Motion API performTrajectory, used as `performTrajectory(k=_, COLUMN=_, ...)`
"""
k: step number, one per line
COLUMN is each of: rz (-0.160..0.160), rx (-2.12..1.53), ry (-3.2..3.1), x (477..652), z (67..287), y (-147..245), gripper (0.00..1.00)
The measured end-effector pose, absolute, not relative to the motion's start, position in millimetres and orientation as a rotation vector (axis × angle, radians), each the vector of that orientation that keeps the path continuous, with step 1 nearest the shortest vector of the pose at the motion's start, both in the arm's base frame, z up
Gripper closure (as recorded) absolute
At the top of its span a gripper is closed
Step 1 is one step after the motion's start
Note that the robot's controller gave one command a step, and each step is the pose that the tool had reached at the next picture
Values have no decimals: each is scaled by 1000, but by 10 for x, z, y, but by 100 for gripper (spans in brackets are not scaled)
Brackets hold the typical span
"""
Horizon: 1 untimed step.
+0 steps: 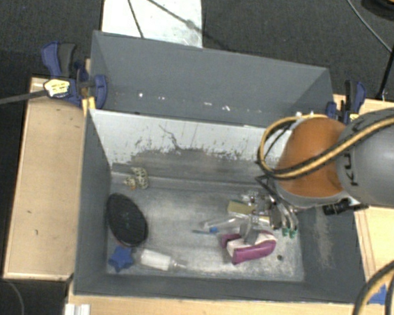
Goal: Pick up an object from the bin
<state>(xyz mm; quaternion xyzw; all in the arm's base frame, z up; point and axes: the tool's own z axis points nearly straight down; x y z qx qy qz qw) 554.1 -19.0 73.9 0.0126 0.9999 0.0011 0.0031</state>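
Observation:
My gripper hangs low in the right half of the bin, under the arm's orange cover. Directly below it, touching or nearly so, lies a purple and white block-like thing on the bin floor. A clear thin pen-like thing lies just left of the gripper, pointing left. A small beige piece shows at the gripper's left side; whether it is held I cannot tell.
At the left of the floor lies a black oval thing. By the front left corner lie a small blue thing and a white tube. A small yellowish thing rests near the back wall.

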Motion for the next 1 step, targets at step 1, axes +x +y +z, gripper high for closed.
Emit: performTrajectory(k=1, rz=0, rx=41, ry=3130, x=5616, z=2343, y=-220, gripper=100)
